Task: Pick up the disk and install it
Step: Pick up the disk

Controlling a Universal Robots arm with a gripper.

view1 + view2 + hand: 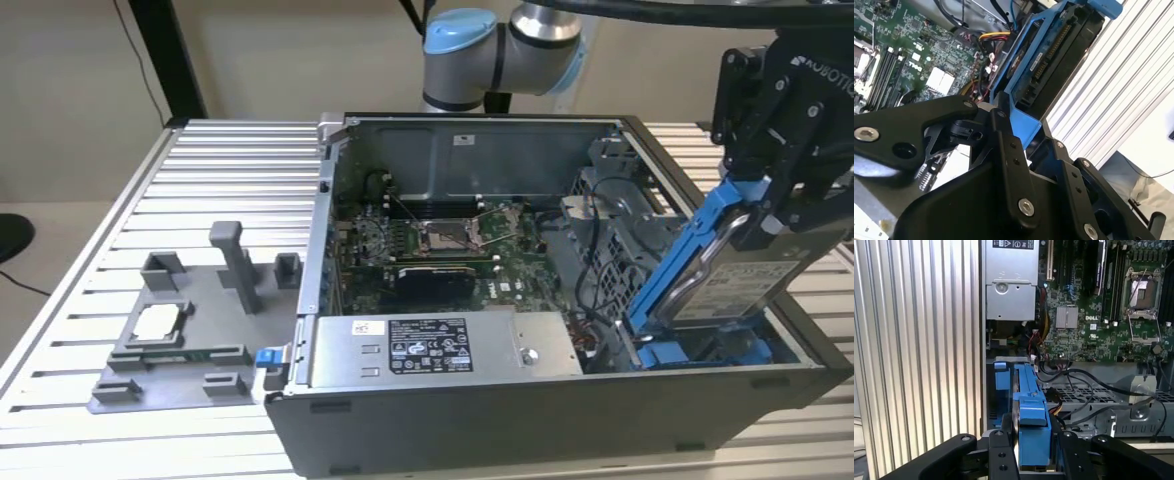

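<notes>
The disk [741, 275], a grey hard drive in a blue plastic frame, hangs tilted on edge over the open computer case [561, 400] at the exterior view's right. Its lower end reaches down to the blue drive bay [707, 350] in the case's corner. My black gripper [787, 200] is shut on the disk's upper end. In the first wrist view the blue frame [1029, 415] runs between my fingers [999, 450] toward the bay. In the second wrist view the disk [1046, 75] shows its connector edge beyond the fingers [1004, 140].
Inside the case lie the motherboard [441, 240] with an open processor socket, a grey power supply box [441, 345] with stickers, and loose cables [1089, 385]. A grey fixture [180, 340] holding a small silver chip stands on the ribbed metal table [107, 220] at the exterior view's left.
</notes>
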